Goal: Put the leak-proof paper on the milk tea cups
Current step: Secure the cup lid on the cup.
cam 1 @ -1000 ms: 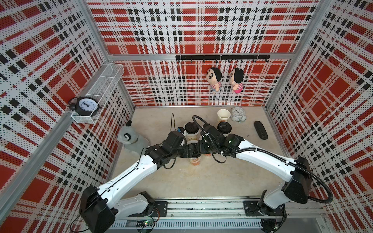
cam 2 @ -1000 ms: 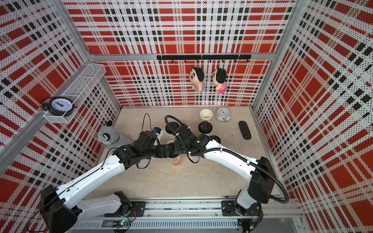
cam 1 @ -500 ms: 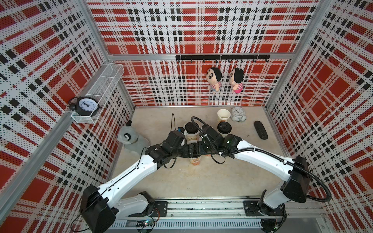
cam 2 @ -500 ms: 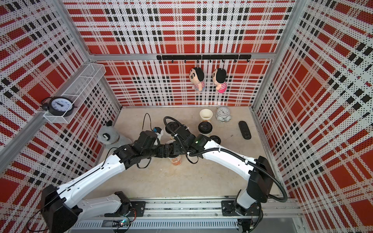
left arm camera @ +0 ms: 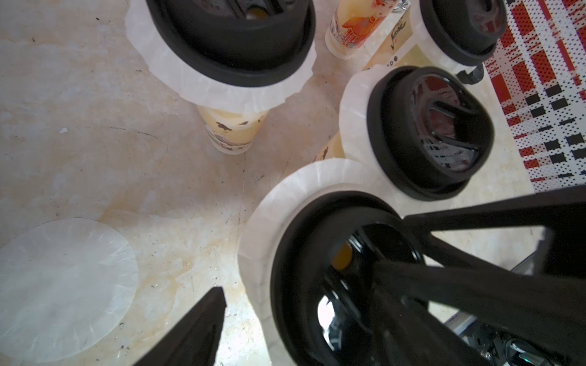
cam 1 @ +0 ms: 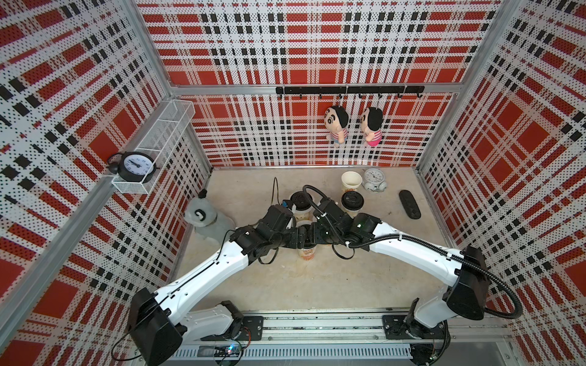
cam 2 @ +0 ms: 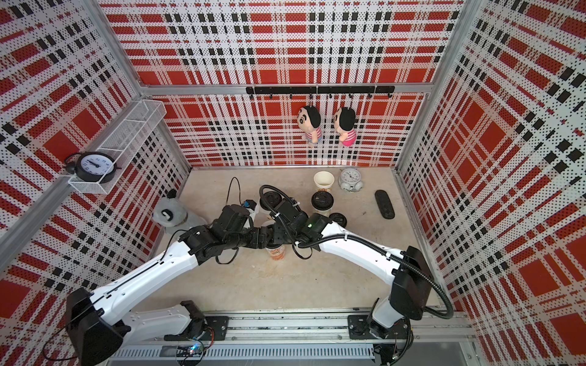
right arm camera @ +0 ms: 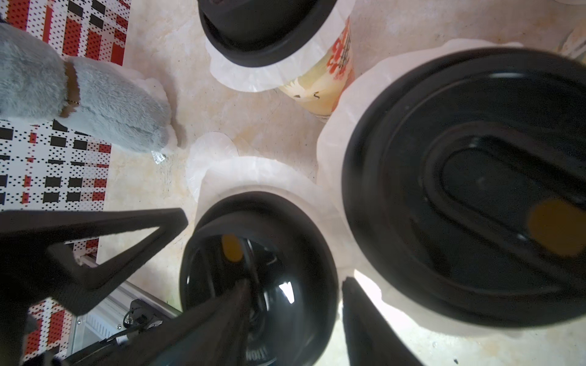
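In both top views my two grippers meet over the middle milk tea cup (cam 1: 307,252) (cam 2: 276,252). It wears a black lid (left arm camera: 342,269) (right arm camera: 260,272) with leak-proof paper (left arm camera: 269,218) (right arm camera: 253,174) frilled out beneath. The left gripper (left arm camera: 298,279) is open, one finger (left arm camera: 196,329) beside the cup and the other lying across the lid. The right gripper (right arm camera: 295,283) is part open at the lid's rim, one finger in the lid's recess and one outside it. Other lidded, papered cups (cam 1: 299,202) (cam 1: 351,201) stand behind. One cup (cam 1: 351,182) stands uncovered.
A loose paper sheet (left arm camera: 63,291) lies flat on the table left of the cups. A spare black lid (cam 2: 337,218) lies by the right arm. A grey plush (cam 1: 203,218), a white alarm clock (cam 1: 374,181) and a black remote (cam 1: 409,204) sit around the edges.
Both grippers stay over the middle cup. The right arm has shifted slightly left and its jaws have drawn in a little.
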Robot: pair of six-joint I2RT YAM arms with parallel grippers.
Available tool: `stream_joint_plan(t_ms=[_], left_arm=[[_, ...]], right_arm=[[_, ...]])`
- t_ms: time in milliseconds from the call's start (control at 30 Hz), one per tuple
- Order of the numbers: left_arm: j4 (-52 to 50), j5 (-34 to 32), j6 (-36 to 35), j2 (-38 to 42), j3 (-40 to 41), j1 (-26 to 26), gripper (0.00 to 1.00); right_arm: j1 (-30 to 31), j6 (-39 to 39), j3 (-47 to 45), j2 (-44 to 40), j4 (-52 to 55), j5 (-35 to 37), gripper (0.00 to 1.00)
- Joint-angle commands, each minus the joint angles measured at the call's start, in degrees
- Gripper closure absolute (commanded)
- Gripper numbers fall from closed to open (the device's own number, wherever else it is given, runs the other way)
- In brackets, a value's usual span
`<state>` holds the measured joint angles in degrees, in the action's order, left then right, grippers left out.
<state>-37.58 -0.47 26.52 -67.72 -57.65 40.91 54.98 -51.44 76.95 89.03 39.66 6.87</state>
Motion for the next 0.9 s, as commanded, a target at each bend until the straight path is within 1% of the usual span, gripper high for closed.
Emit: stream_joint_plan(t_ms=[0,167,233,300,433,867], left_arm=[[-2.83,-1.24,-0.17,1.67,-2.87,0.84,0.29],[-5.22,-3.86,1.23,4.10,-3.15,0.55,0.38],[-5.74,-4.43,1.56,4.73,-2.46,-0.17,0.44],[-5.59,-4.04,1.71,5.10,-1.39,-1.16,0.50],[-3.99,-2.79,1.61,4.99,0.26,-2.66,0.57],[-0.67,-0.33,1.00,3.04,2.05,-3.31,0.59]], right_arm=[[0.39,-1.09,-2.37,0.48,4.64,1.56,0.51],[0.39,-1.11,-2.60,0.48,4.71,1.56,0.52],[0.35,-1.17,-2.77,0.29,4.80,1.56,0.52],[0.39,-1.20,-3.10,0.08,4.81,1.73,0.52],[0.36,-1.43,-3.78,-0.33,4.81,1.74,0.52],[0.39,-1.39,-3.92,0.10,4.55,1.26,0.52]])
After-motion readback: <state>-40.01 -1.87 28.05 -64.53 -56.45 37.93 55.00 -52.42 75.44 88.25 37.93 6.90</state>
